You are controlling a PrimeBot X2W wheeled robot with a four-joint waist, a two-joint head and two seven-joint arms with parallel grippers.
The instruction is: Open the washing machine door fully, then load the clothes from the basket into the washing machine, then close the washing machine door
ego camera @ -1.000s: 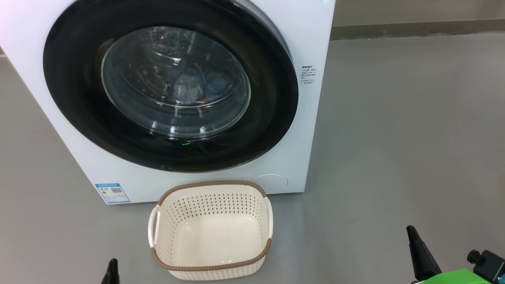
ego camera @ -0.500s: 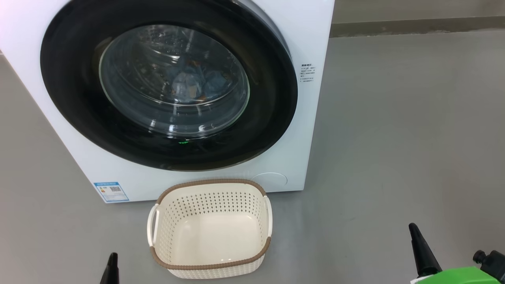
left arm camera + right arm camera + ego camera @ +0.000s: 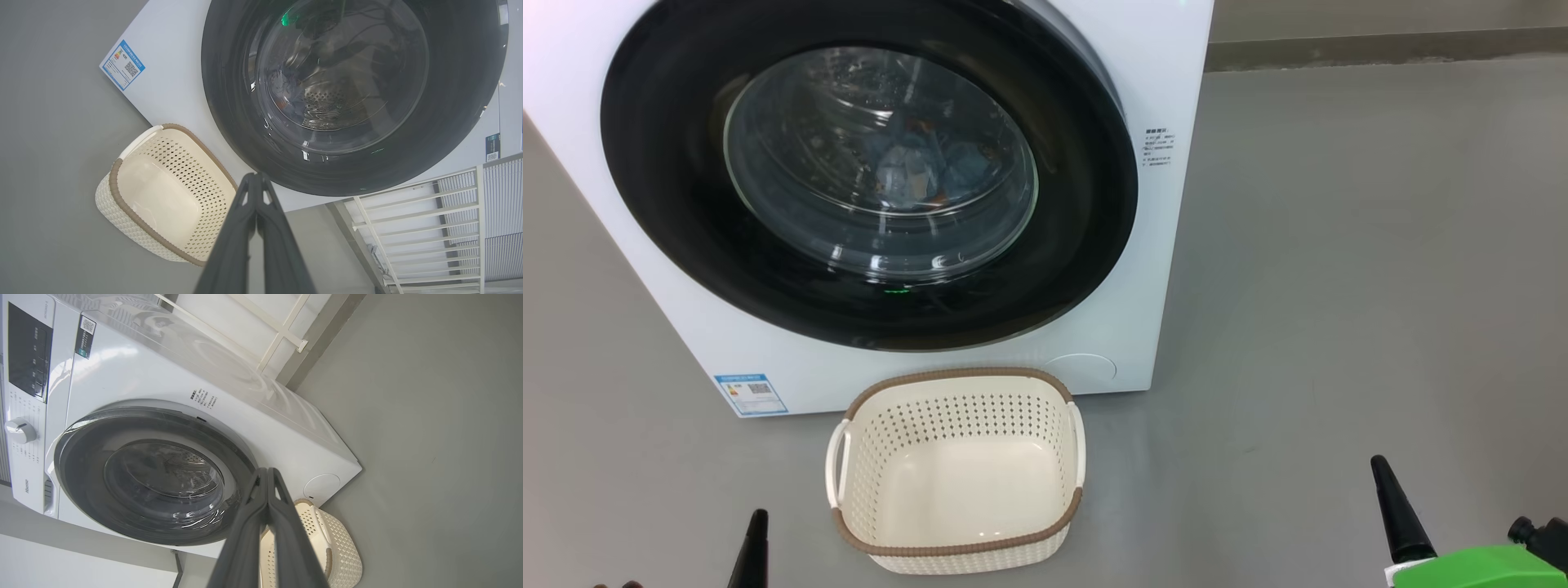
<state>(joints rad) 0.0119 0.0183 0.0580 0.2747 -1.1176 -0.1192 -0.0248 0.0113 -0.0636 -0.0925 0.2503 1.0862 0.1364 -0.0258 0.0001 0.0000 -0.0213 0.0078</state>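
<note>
A plain grey floor (image 3: 1339,286) runs out to the wall. From the head view, the white washing machine (image 3: 1168,245) stands on it. The washing machine door (image 3: 1078,245) sits slightly ajar, its black rim glossy. Through the glass I can make out the clothes (image 3: 923,171), a bluish bundle with an orange-brown spot, lying inside the drum. The basket (image 3: 956,374) sits on the floor just in front of the machine, below the door, its pale bottom bare. A blue label (image 3: 750,394) marks the machine's lower corner, off to the basket's left. The left gripper (image 3: 758,527) pokes up at the lower left and the right gripper (image 3: 1382,474) at the lower right. Both are well apart from the basket and both are pinched to a single point.

From the left wrist view, the left gripper (image 3: 256,176) has its two dark fingers pressed together, clenched on nothing, in front of the door's rim (image 3: 229,122). The basket (image 3: 122,192) lies beside them, and the clothes (image 3: 288,87) show dimly behind the glass. A white railing (image 3: 416,228) stands next to the machine.

From the right wrist view, the right gripper (image 3: 267,472) is likewise clamped tight and bare. The door (image 3: 81,465) is a little out from the front, below the control panel (image 3: 30,351) and a knob (image 3: 20,430). The basket (image 3: 339,547) is near a round cover (image 3: 322,489).
</note>
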